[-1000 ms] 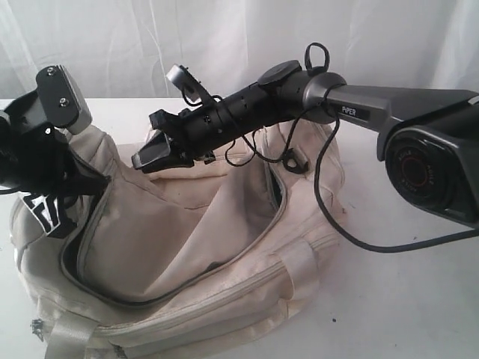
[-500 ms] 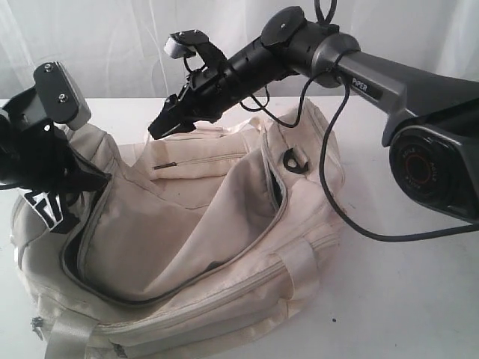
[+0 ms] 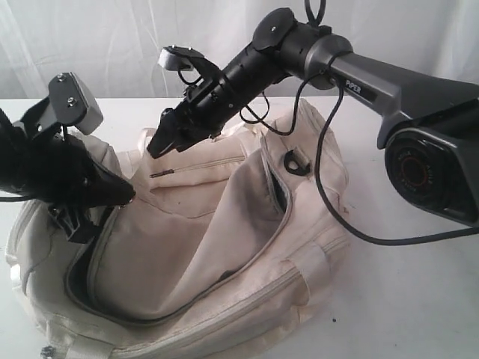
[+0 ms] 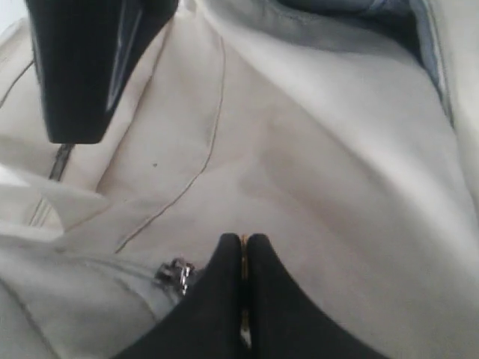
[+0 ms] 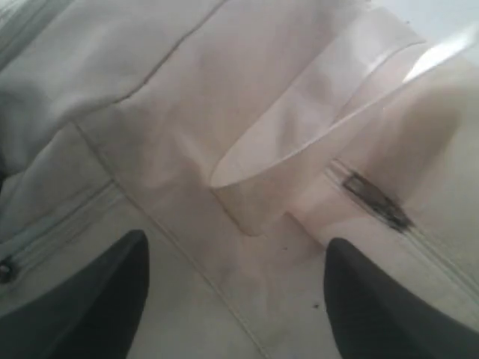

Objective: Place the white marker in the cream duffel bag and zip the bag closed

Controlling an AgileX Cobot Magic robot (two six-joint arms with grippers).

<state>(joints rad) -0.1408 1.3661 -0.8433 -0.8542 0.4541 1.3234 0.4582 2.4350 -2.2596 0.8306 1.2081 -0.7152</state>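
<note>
The cream duffel bag (image 3: 224,247) lies unzipped, its top flap sagging into the mouth. No white marker shows in any view. My left gripper (image 3: 123,196) is at the left end of the grey zipper track. Its fingers are pressed shut (image 4: 243,241) on a thin pale tab, right beside the metal zipper slider (image 4: 176,273). My right gripper (image 3: 159,142) hangs open and empty above the bag's back panel. In its wrist view the gripper (image 5: 236,243) is spread over cream fabric, a shiny webbing handle (image 5: 299,149) and a pocket zipper pull (image 5: 372,199).
The bag rests on a white table (image 3: 419,299) with a white curtain (image 3: 112,45) behind it. The right arm's black cable (image 3: 322,194) droops over the bag's right end. A black strap ring (image 3: 294,161) sits near the top seam.
The right gripper shifted a little above the bag and opened wider. The left gripper moved right and down along the zipper, and the bag's left end sank.
</note>
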